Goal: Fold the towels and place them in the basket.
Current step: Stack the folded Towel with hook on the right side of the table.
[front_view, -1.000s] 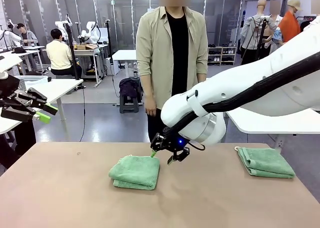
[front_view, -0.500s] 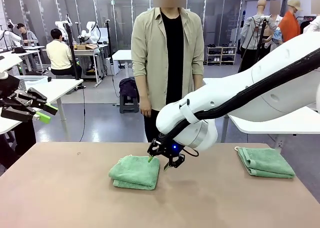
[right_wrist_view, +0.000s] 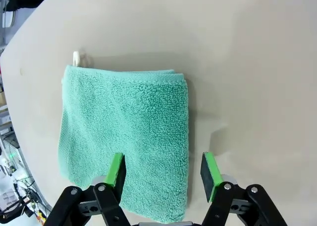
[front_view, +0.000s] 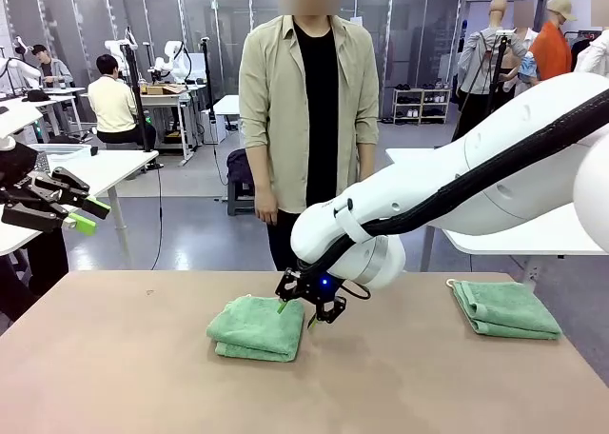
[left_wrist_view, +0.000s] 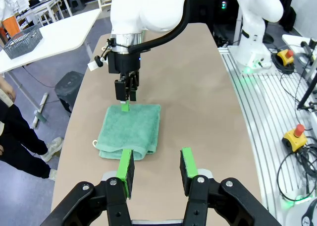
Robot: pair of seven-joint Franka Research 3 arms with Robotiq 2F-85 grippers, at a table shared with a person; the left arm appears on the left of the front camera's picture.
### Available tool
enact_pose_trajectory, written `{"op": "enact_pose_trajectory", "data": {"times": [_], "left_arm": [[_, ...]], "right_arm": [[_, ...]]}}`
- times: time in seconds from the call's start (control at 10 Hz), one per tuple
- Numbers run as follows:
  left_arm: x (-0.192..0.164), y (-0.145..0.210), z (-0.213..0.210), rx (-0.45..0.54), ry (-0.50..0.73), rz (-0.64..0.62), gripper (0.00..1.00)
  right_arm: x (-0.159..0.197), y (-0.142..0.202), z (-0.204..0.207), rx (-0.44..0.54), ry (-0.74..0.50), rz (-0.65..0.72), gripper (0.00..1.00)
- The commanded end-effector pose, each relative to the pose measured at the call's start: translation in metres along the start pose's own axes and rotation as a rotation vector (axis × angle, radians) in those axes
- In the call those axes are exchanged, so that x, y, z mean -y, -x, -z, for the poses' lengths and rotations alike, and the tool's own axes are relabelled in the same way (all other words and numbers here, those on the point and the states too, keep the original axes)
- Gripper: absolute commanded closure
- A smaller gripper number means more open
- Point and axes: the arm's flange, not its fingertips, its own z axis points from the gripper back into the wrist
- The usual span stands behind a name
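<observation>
A folded mint-green terry towel (right_wrist_view: pixel 126 137) lies flat on the table (right_wrist_view: pixel 247 62); my right gripper (right_wrist_view: pixel 162 172) hangs just above its edge, jaws parted, empty.

Folded towel (front_view: pixel 257 327) mid-table, second towel (front_view: pixel 504 308) right

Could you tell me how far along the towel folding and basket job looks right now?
Done: both towels lie folded, one mid-table, one at the right. In hand: the open right gripper hovers over the middle towel's edge. Left: grasping both and placing them in the basket, on another table.
</observation>
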Motion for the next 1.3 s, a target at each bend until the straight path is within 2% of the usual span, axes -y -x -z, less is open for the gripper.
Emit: {"op": "enact_pose_trajectory", "data": {"times": [0.0,0.1,0.2,0.3,0.4,0.5,0.6,0.7,0.8,0.9,1.0,1.1,1.2], "left_arm": [[-0.0002,-0.0015,-0.0001,0.013,-0.007,0.007,0.5],[-0.0002,-0.0015,-0.0001,0.013,-0.007,0.007,0.5],[-0.0002,-0.0015,-0.0001,0.013,-0.007,0.007,0.5],[-0.0002,-0.0015,-0.0001,0.013,-0.007,0.007,0.5],[-0.0002,-0.0015,-0.0001,0.013,-0.007,0.007,0.5],[-0.0002,-0.0015,-0.0001,0.013,-0.007,0.007,0.5],[-0.0002,-0.0015,-0.0001,0.013,-0.007,0.007,0.5],[-0.0002,-0.0015,-0.0001,0.013,-0.007,0.007,0.5],[-0.0002,-0.0015,-0.0001,0.013,-0.007,0.007,0.5],[-0.0002,-0.0015,-0.0001,0.013,-0.007,0.007,0.5],[-0.0002,-0.0015,-0.0001,0.013,-0.007,0.007,0.5],[-0.0002,-0.0015,-0.0001,0.013,-0.007,0.007,0.5],[-0.0002,-0.0015,-0.0001,0.013,-0.007,0.007,0.5]], "right_arm": [[-0.0072,-0.0043,0.0054,0.001,0.023,0.012,0.23],[-0.0063,-0.0042,0.0073,0.003,0.027,0.001,0.23],[-0.0059,-0.0042,0.0086,0.003,0.029,-0.005,0.42],[-0.0059,-0.0046,0.009,0.004,0.033,-0.01,0.42],[-0.006,-0.0037,0.0086,0.008,0.034,-0.011,0.61],[-0.0051,-0.0031,0.0077,0.014,0.034,-0.011,0.47],[-0.0044,-0.0028,0.0072,0.014,0.034,-0.011,0.81],[-0.0041,-0.0023,0.0065,0.014,0.036,-0.008,0.66],[-0.0035,-0.0026,0.0059,0.013,0.047,0.0,0.66],[-0.0034,-0.0027,0.0053,0.007,0.049,-0.004,0.86],[-0.0032,-0.003,0.0049,0.003,0.049,-0.009,0.74],[-0.0031,-0.0038,0.0044,0.0,0.05,-0.01,1.0],[-0.003,-0.0041,0.0038,0.001,0.057,-0.002,0.94]]}}
